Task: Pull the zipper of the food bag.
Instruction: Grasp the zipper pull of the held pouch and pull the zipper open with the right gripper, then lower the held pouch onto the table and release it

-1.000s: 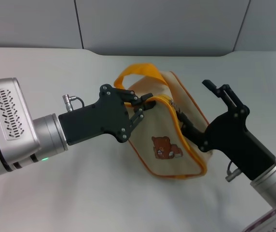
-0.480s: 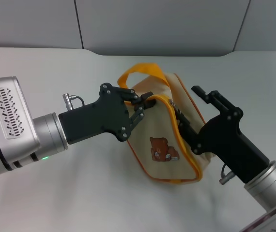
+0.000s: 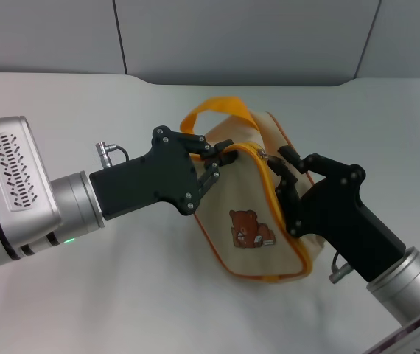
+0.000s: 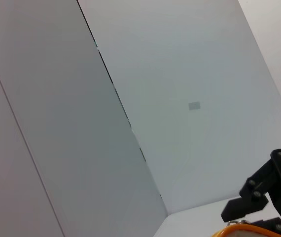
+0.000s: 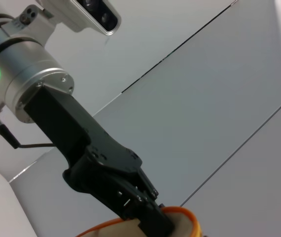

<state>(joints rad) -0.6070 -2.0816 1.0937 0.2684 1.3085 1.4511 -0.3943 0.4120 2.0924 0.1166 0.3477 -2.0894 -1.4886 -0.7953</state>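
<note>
No readable text, labels, brands or numbers appear anywhere.

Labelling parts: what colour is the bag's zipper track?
Yellow-orange zipper track on the beige canvas bag; head view.

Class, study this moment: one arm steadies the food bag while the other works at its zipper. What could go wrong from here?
1. The left claw pinches only the top corner of the food bag; a hard pull might tear the fabric free.
2. The right claw crowds the zipper, hiding the pull tab, so it may slip off unnoticed.
3. The bag stands tilted and could tip or drag along the table.
</note>
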